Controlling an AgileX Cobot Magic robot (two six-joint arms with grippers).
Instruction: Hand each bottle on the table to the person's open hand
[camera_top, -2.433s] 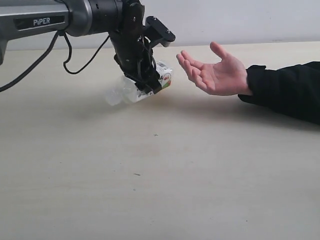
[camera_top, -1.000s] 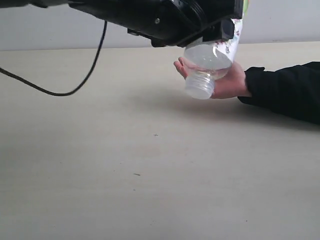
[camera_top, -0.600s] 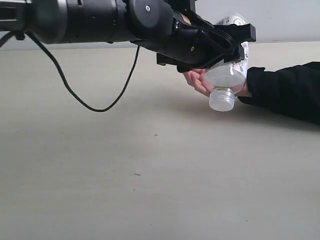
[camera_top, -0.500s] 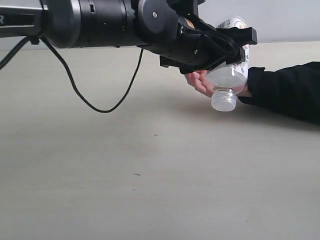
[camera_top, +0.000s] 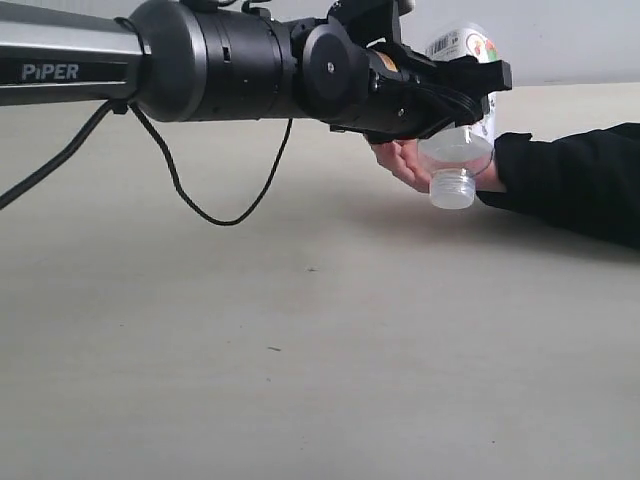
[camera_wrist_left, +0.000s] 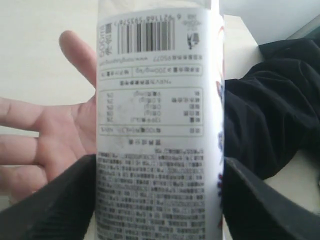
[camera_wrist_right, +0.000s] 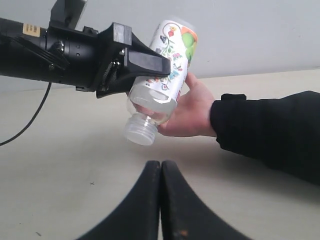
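Note:
A small clear bottle (camera_top: 458, 150) with a colourful label hangs tilted, its white cap pointing down. My left gripper (camera_top: 455, 85) is shut on its labelled body, one finger (camera_wrist_left: 55, 210) on each side of the bottle (camera_wrist_left: 160, 125). The person's open hand (camera_top: 405, 160) lies just behind and under it, palm (camera_wrist_left: 50, 135) up; contact between them cannot be told. From the right wrist, the bottle (camera_wrist_right: 162, 80) sits against the hand (camera_wrist_right: 192, 112). My right gripper (camera_wrist_right: 161, 165) is shut and empty, over the table (camera_wrist_right: 75, 165), short of them.
A black sleeve (camera_top: 570, 180) stretches from the hand to the right edge along the table (camera_top: 300, 350). A black cable (camera_top: 215, 215) droops beneath the left arm. A pale wall runs behind the table's far edge.
The left arm has carried the bottle rightward to the open hand. The bottle has swung more cap-down. My right gripper stays shut.

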